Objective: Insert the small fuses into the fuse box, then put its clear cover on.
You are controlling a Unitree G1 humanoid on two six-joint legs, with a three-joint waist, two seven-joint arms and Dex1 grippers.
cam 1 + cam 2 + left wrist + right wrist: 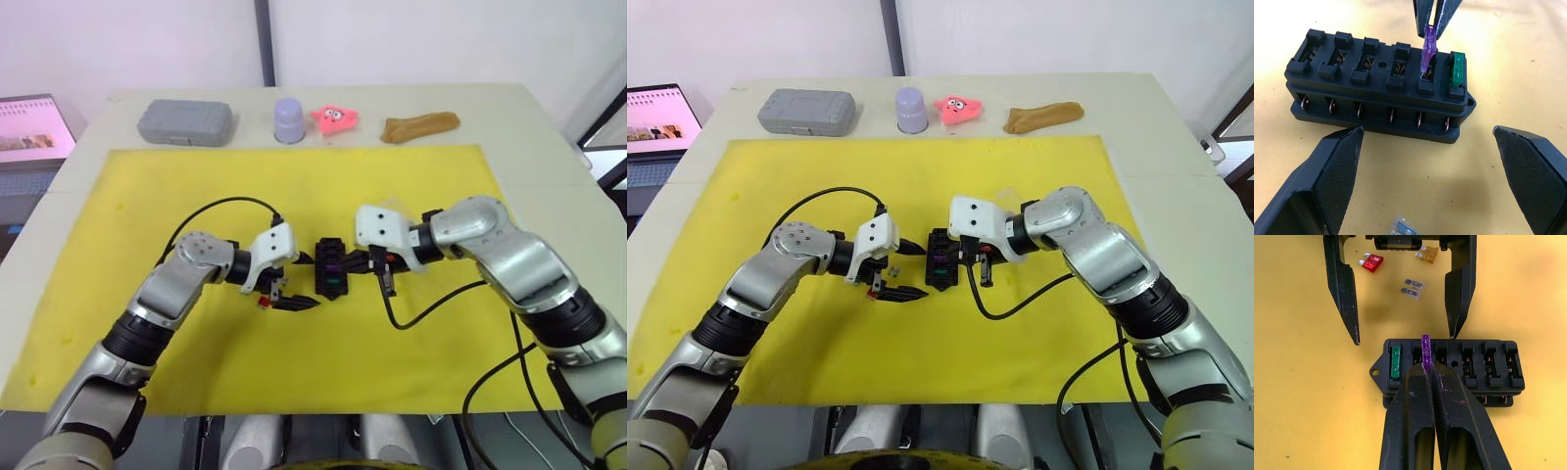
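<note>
The black fuse box [330,270] lies mid-mat between my two grippers. A green fuse [1457,69] sits in its end slot. My right gripper [1426,368] is shut on a purple fuse [1425,348], held upright with its blades at the slot beside the green one. My left gripper [1427,131] stands open, its fingers [1327,181] flanking the box's side without touching it. Loose red [1373,263], amber [1429,253] and grey [1413,289] fuses lie on the mat under the left gripper. A faint transparent shape behind the right gripper looks like the clear cover [1005,195].
The yellow mat [176,176] covers most of the table. Along the far edge stand a grey case [185,122], a lavender cup [289,119], a pink toy [334,118] and a tan cloth item [419,125]. A laptop [29,127] sits off the far left.
</note>
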